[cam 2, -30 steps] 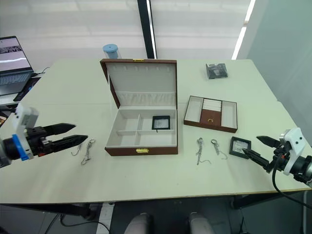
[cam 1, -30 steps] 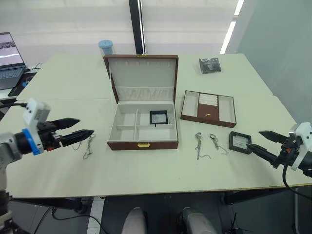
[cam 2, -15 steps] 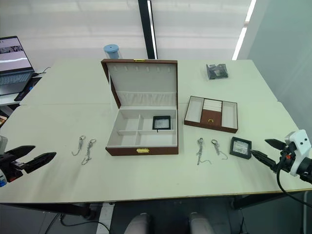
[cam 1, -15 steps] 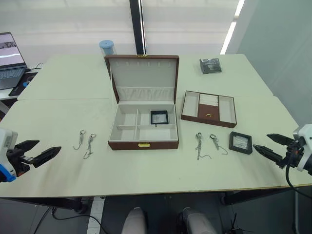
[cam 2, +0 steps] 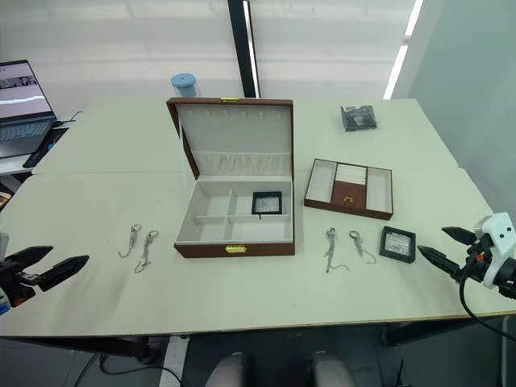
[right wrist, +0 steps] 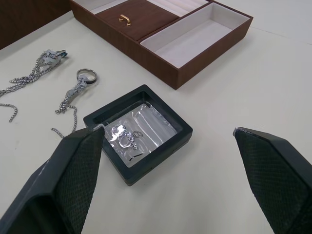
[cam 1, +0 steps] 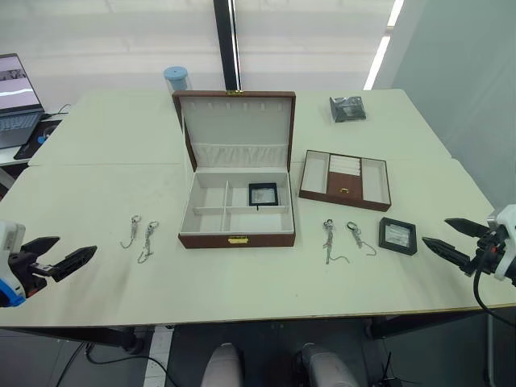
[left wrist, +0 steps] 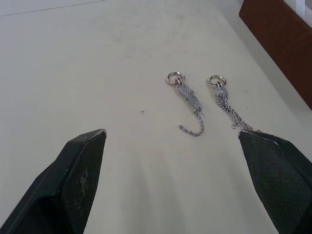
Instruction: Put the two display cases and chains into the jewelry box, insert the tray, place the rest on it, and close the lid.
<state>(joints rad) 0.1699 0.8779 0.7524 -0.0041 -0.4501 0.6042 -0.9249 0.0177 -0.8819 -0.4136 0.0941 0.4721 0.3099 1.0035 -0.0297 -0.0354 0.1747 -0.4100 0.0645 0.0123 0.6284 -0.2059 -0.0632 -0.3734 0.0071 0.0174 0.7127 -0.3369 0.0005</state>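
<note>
One display case (cam 1: 262,194) already sits in the jewelry box (cam 1: 236,211), in its rear right compartment; the second display case (cam 1: 398,235) lies flat on the table (cam 1: 242,278), just right of two chains (cam 1: 339,238) and in front of the tray (cam 1: 345,179). It lies directly ahead of the right gripper (cam 1: 450,239), whose fingers are spread wide and empty, nearer by far than the left gripper (cam 1: 58,255), also wide, facing the other two chains (cam 1: 139,236)

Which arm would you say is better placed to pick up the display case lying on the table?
The right: its open pincer sits just beside the display case, while the left pincer is across the table.
</note>
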